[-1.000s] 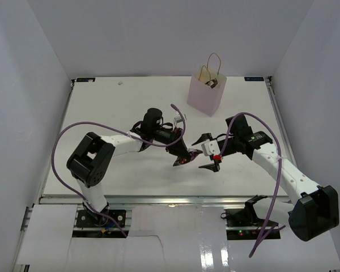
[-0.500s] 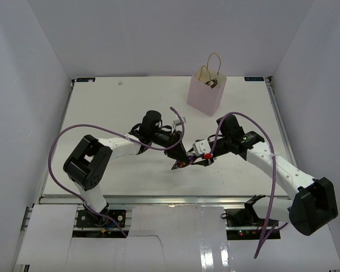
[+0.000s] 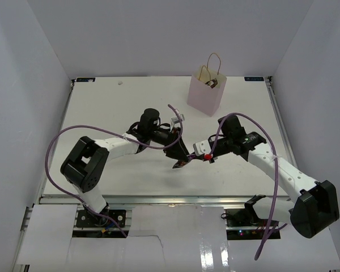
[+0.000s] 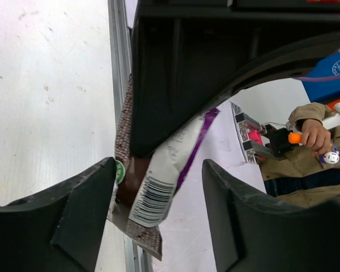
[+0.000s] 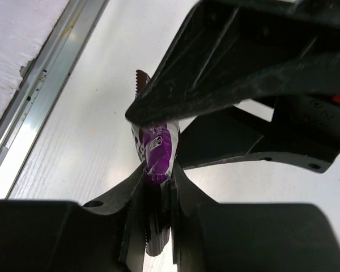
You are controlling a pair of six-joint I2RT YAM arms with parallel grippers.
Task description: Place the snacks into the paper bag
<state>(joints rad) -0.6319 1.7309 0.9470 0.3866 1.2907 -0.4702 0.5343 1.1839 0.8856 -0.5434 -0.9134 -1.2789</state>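
A dark brown snack bar [image 3: 180, 164] with a white and purple end hangs above the table between both grippers. My right gripper [image 3: 196, 158] is shut on it; in the right wrist view its fingers [image 5: 137, 187] pinch the purple end of the bar [image 5: 154, 148]. My left gripper [image 3: 177, 151] stands open, and in the left wrist view [image 4: 158, 170] its jaws are spread wide on either side of the bar [image 4: 150, 195]. The pale pink paper bag [image 3: 203, 95] stands upright at the back, with a brown packet [image 3: 213, 84] showing at its mouth.
White walls close in the table [image 3: 113, 107] on the left, right and back. A metal rail [image 3: 158, 198] runs along the near edge. Purple cables [image 3: 62, 141] loop off both arms.
My right gripper has moved left to the bar and shut on it. My left gripper, which held the bar before, has opened.
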